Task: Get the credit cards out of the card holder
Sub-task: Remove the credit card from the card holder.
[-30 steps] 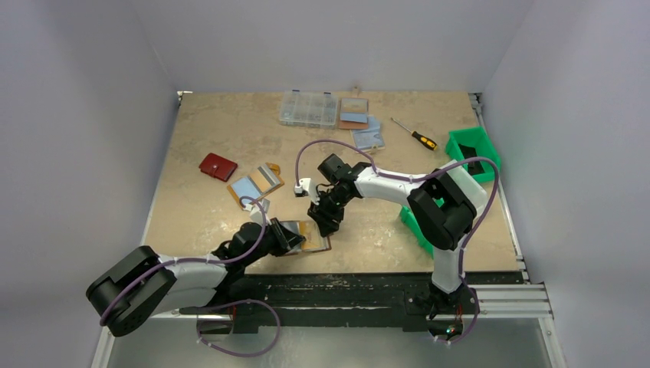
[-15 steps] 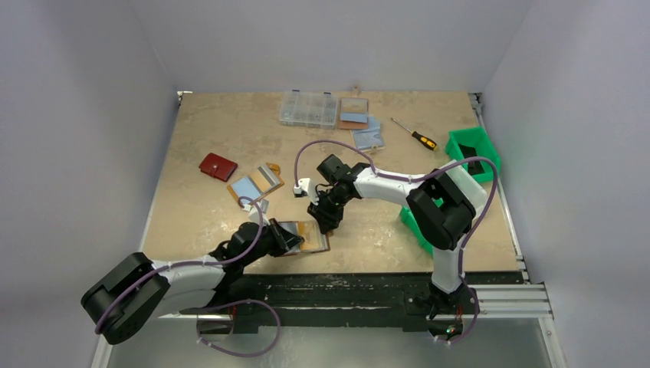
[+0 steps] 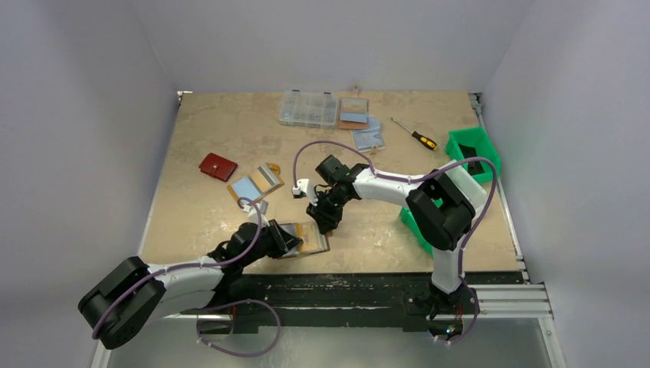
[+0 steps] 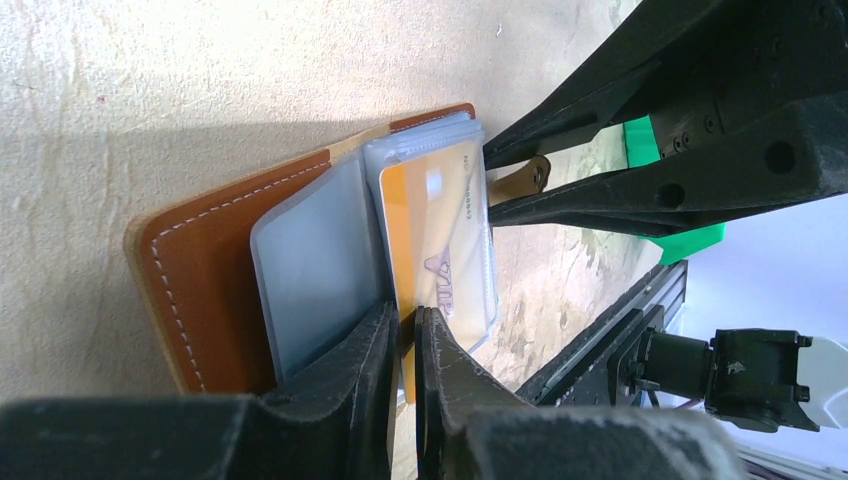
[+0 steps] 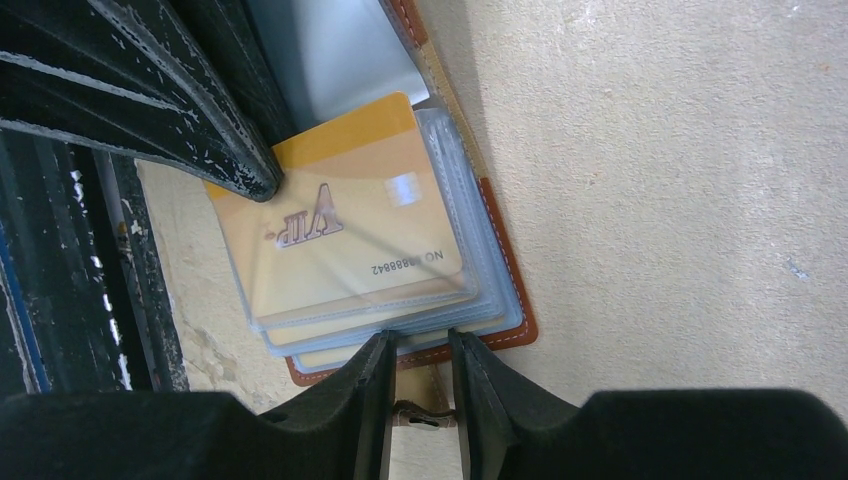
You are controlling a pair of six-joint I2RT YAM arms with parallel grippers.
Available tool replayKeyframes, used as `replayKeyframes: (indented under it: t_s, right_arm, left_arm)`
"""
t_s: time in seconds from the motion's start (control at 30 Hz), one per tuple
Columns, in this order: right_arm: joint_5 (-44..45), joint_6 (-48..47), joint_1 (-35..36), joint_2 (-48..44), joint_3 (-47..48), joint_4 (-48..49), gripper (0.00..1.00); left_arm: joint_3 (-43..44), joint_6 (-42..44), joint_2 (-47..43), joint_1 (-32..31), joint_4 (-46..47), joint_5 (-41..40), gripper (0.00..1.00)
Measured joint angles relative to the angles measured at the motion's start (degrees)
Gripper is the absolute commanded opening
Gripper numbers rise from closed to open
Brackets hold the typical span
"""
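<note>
The brown card holder (image 3: 310, 239) lies open near the table's front edge, with its clear sleeves fanned out. A gold-orange credit card (image 4: 440, 230) sticks partly out of the top sleeve. My left gripper (image 4: 405, 325) is shut on that card's edge; it also shows in the top view (image 3: 285, 238). My right gripper (image 5: 420, 350) is closed down at the holder's far edge (image 5: 510, 290), its fingers on either side of the snap tab (image 5: 425, 395). More gold cards sit in the lower sleeves. A silvery-grey card is visible.
A dark red wallet (image 3: 218, 166) and a brown holder with a blue card (image 3: 257, 184) lie to the left. A clear box (image 3: 308, 109), two more holders (image 3: 354, 113) and a screwdriver (image 3: 414, 134) are at the back. Green bins (image 3: 474, 152) stand on the right.
My left arm has drawn back a little to the lower left with the gold card. The holder and my right gripper have shifted slightly.
</note>
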Motion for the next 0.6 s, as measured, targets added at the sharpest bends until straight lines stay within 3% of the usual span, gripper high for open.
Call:
replayKeyframes:
  t_s: [0.43, 0.6]
  right_arm:
    - [0.2, 0.0, 0.1, 0.0, 0.0, 0.0, 0.35]
    - [0.2, 0.0, 0.1, 0.0, 0.0, 0.0, 0.35]
  left_arm:
    - [0.0, 0.6, -2.0, 0.9, -3.0, 0.3, 0.17]
    - [0.0, 0.6, -2.0, 1.2, -3.1, 0.7, 0.09]
